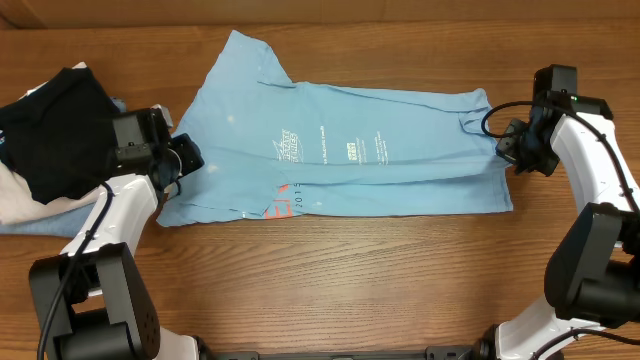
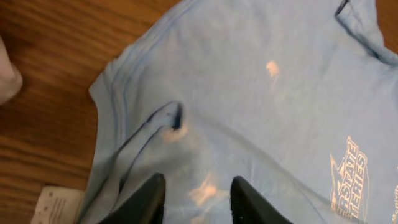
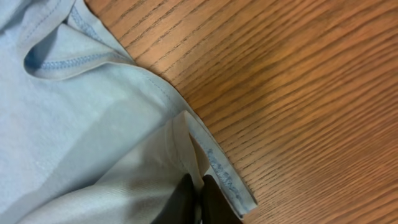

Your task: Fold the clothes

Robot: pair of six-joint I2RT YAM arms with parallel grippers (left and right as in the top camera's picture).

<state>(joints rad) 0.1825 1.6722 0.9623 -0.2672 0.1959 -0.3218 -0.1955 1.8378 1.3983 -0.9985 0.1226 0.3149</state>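
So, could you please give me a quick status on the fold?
Left end effector open over T-shirt edge. Right end effector pinched on the opposite hem. T-shirt flat, partly folded. Black garment beside left arm, clear.

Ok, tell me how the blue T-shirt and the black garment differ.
The blue T-shirt lies spread long across the middle of the table; the black garment sits bunched at the left edge. The blue T-shirt shows small white print; the black garment shows none visible. The blue T-shirt lies on bare wood; the black garment rests on pale cloth. Both are clothing on one table.
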